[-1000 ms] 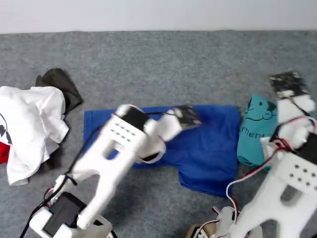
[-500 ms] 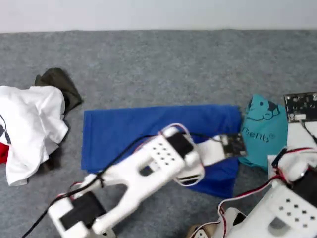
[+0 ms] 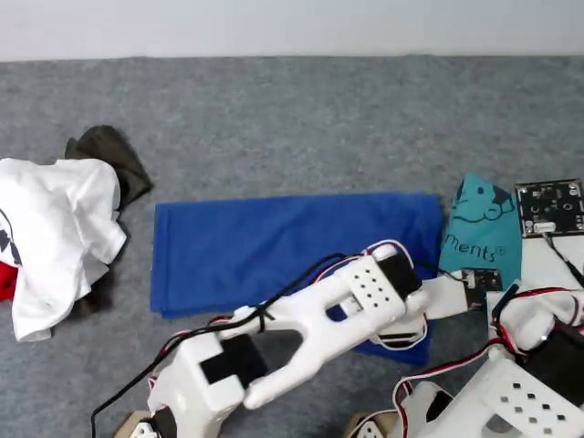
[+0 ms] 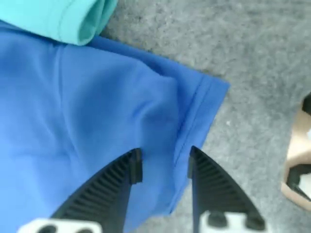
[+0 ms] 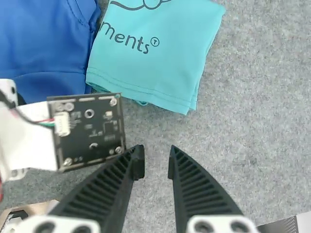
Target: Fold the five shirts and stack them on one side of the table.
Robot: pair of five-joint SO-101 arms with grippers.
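Observation:
A blue shirt (image 3: 274,246) lies flat mid-table, folded into a wide band. A folded teal shirt (image 3: 484,237) rests beside its right end. My left arm (image 3: 356,306) stretches across the blue shirt to its near right corner. There the left gripper (image 4: 165,162) hangs open just above the blue shirt's (image 4: 97,111) hem, with nothing between its fingers. My right gripper (image 5: 154,160) is narrowly open over bare carpet, near the teal shirt (image 5: 155,53), and holds nothing. The left arm's camera board (image 5: 87,131) sits close beside it.
A crumpled white shirt (image 3: 55,237) lies at the left, with a dark olive shirt (image 3: 109,160) behind it and a bit of red cloth (image 3: 7,278) at the edge. A tan block (image 4: 299,165) stands by the arm bases. Grey carpet (image 3: 319,119) stretches behind the shirts.
My left arm has swung right and nearer across the blue shirt, from its middle to its near right corner. The right arm has drawn back toward the near right.

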